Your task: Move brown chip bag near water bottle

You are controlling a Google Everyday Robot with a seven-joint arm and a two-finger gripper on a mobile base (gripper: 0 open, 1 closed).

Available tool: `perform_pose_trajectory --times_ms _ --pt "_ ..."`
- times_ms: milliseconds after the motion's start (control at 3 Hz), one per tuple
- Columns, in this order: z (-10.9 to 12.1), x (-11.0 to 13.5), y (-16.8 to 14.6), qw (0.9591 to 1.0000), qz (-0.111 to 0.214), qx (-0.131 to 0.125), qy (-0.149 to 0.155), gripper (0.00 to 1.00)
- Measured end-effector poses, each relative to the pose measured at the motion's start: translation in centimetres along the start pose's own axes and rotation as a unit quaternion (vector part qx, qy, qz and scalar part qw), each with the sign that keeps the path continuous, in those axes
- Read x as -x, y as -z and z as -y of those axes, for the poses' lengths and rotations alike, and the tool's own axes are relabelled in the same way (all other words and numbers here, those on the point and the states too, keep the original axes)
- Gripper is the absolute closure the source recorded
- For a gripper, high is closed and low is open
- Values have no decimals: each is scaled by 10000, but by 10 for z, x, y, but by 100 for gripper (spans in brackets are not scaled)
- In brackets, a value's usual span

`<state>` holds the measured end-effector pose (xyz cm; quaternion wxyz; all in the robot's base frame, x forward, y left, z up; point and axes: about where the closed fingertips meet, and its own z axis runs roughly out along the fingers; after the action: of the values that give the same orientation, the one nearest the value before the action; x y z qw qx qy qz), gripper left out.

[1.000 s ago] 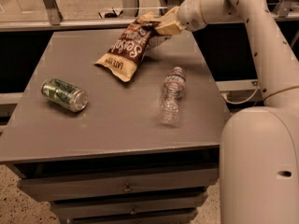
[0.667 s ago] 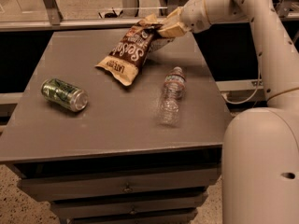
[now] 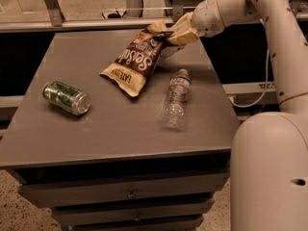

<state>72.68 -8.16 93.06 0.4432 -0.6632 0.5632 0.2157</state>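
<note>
My gripper (image 3: 174, 32) pinches the bag (image 3: 139, 57) by one end (crinkly foil); it could slip, or set the bottle (image 3: 177, 97) rolling.

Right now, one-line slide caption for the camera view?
Gripper holds the brown chip bag by its top end, beside the lying water bottle; green can lies apart.

The one camera looked down at a slant from above the near edge of the table (image 3: 120, 129), facing its far side. It sat close enough that the whole top and the drawers (image 3: 96, 196) filled the view. The robot's body (image 3: 269, 177) stood at lower right. The gripper (image 3: 179, 32) was at upper right of centre, clamped on the bag (image 3: 137, 61).
</note>
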Motion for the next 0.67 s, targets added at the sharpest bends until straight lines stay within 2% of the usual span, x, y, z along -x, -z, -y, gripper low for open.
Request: perform_pose_trajectory --times_ms 667 --pt "-22 -16 10 9991 18 383 153 100"
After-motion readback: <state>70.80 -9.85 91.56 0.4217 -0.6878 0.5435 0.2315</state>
